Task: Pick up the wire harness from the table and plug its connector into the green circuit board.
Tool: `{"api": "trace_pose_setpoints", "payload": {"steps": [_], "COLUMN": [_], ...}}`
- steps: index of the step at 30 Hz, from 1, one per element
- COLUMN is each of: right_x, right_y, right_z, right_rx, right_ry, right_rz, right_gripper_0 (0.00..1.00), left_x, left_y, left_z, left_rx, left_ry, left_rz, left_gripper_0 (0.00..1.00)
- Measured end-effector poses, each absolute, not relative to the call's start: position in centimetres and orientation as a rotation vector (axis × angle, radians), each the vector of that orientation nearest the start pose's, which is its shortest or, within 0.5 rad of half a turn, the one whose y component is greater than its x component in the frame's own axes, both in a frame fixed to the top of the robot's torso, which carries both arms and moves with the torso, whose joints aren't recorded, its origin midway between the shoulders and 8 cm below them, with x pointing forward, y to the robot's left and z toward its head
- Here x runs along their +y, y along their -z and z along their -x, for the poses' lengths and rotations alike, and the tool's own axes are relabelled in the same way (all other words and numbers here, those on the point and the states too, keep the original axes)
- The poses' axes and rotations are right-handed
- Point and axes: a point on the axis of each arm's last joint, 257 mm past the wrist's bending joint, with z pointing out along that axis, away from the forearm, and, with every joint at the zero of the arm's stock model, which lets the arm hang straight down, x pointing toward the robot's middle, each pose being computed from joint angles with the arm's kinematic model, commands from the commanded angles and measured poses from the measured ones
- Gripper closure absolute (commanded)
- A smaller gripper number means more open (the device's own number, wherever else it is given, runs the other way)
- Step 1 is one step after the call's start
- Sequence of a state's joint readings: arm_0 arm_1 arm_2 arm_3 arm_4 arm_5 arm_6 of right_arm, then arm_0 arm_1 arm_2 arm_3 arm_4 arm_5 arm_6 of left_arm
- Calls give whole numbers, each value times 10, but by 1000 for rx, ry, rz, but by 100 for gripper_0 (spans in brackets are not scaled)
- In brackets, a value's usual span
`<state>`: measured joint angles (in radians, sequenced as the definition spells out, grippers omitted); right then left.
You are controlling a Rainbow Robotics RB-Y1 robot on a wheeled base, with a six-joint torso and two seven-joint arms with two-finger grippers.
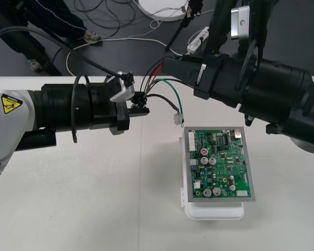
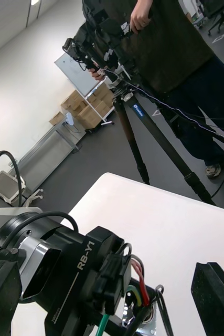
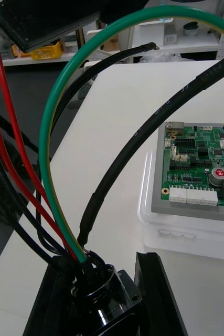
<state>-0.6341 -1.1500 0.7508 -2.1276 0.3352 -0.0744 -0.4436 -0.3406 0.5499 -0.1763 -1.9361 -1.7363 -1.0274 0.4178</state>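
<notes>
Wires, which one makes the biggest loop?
The green wire: it bows out in a wide arch from the socket in the left gripper, farther than the red wires or black wires.

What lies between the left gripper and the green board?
Front view: harness wires arch out from the left gripper, their plug dangling short of the board.

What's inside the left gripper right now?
The harness's round metal socket, wires rising from it, clamped in the left gripper. Socket's lower end is covered by the fingers.
</notes>
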Motion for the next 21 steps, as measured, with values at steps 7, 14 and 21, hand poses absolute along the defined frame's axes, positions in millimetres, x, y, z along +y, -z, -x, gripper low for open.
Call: {"api": "trace_pose_setpoints", "payload": {"steps": [7, 14, 21], "right_x": [-13, -13, -13], "right_y": [-15, -15, -15], "right_z": [-424, -424, -424], "right_rx": [1552, 1552, 1551], "right_ry": [-1179, -1179, -1179], "right_rz": [547, 547, 547], "right_gripper_0": [60, 100, 100], "left_x": [32, 32, 32], "left_y": [109, 109, 108], "left_z": [-437, -438, -438], "left_rx": [1297, 1296, 1296], "left_ry": [424, 423, 423], "left_rz": [-1402, -1399, -1399], "left_gripper_0": [99, 98, 98]}}
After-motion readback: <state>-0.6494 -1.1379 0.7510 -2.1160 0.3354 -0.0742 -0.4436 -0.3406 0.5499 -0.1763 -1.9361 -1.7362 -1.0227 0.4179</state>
